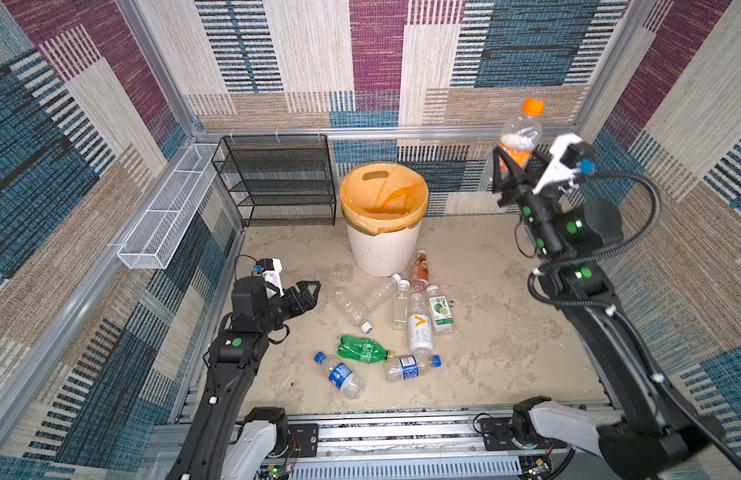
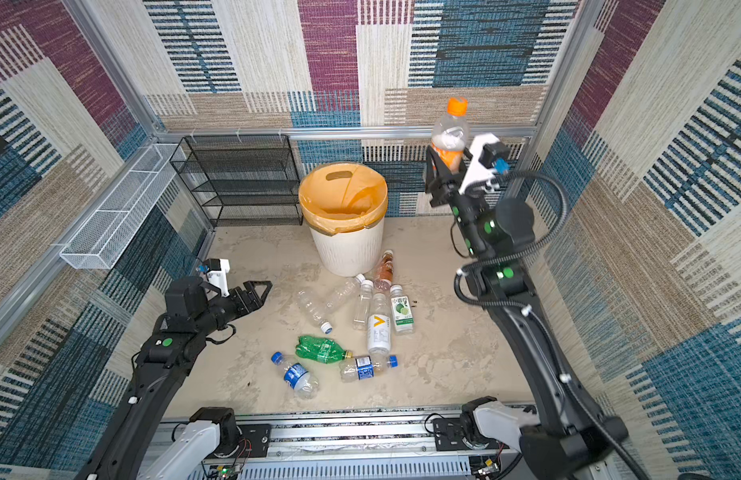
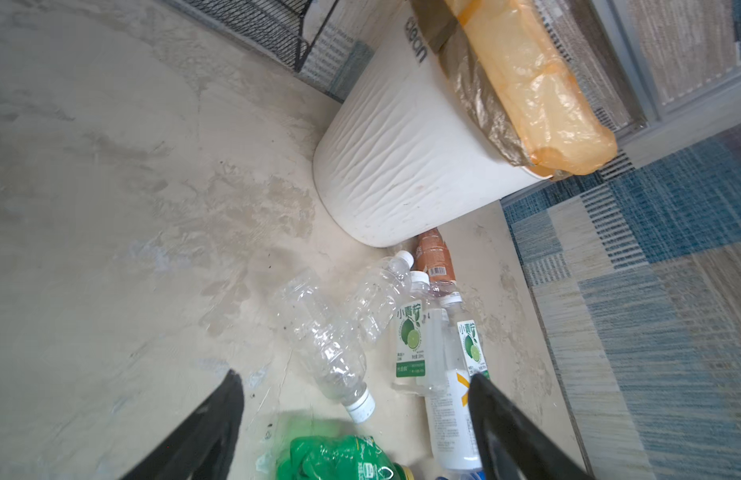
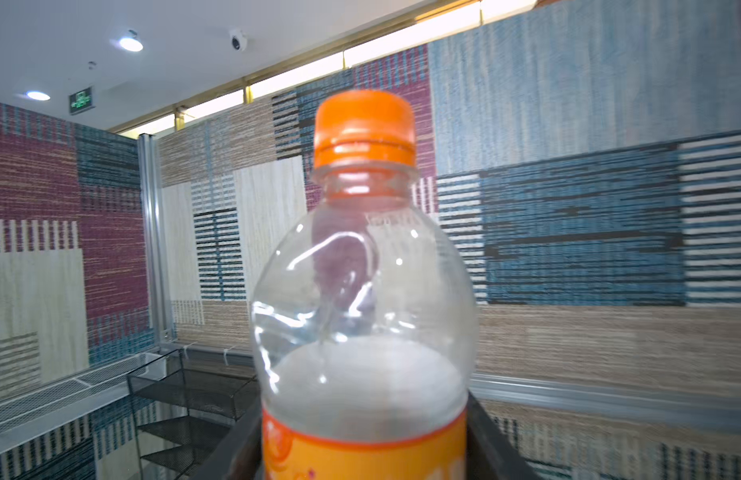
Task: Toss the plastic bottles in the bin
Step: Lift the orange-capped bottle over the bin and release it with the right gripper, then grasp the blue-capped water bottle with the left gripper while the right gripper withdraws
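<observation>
there, the right gripper holds the orange-capped bottle aloft.

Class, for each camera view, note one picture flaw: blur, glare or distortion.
In both top views the wide lens tilts the corner posts outward; in the left wrist view the floor looks smeared; in the right wrist view highlights glint on the orange-capped bottle.

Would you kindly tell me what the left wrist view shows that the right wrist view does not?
Only the left wrist view: the bin, the green bottle and other bottles lying on the floor, past the open left gripper. Only the right wrist view: the orange-capped bottle held in the right gripper, plus ceiling lights. Both: the black mesh rack and patterned walls.
</observation>
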